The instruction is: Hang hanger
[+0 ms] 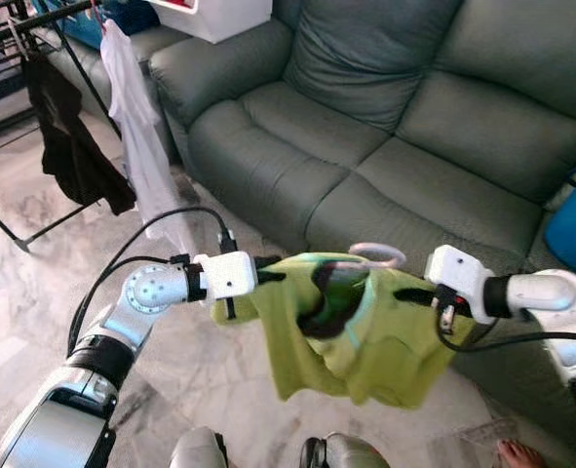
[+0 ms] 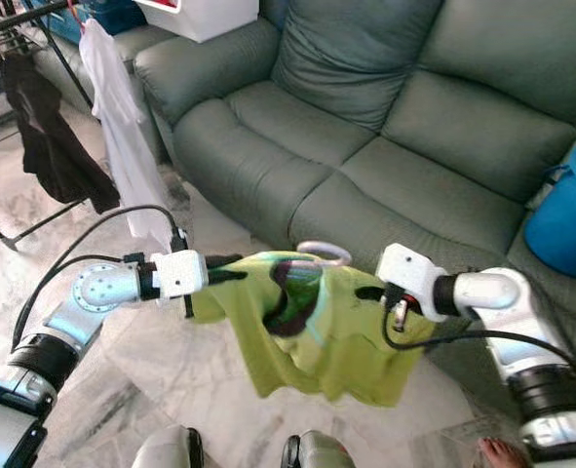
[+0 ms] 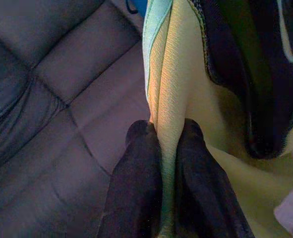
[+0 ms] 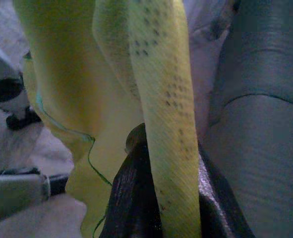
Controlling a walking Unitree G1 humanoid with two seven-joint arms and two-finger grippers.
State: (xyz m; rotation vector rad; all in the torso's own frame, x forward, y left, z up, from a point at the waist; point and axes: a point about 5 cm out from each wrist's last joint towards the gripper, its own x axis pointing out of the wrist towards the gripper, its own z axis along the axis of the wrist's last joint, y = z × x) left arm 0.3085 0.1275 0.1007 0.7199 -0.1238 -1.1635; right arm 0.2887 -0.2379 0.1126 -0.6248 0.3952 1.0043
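Lime-green fabric shirt [image 1: 351,336] on a pale pink plastic hanger [image 1: 377,255] hangs stretched between both grippers, in front of the grey-green sofa [image 1: 385,127]. Long axis runs L–R. Left gripper [image 1: 268,268] jaws pinch one shoulder edge, right gripper [image 1: 416,294] jaws pinch the other; both arms raised, forearms pointing inward. Black metal drying rack [image 1: 15,39] w/ clothes is well off to sofa's left, nearer L arm; hook points up.

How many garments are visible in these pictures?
3: a green shirt held between both grippers, a white garment and a black garment hanging on the rack; more may be hidden.
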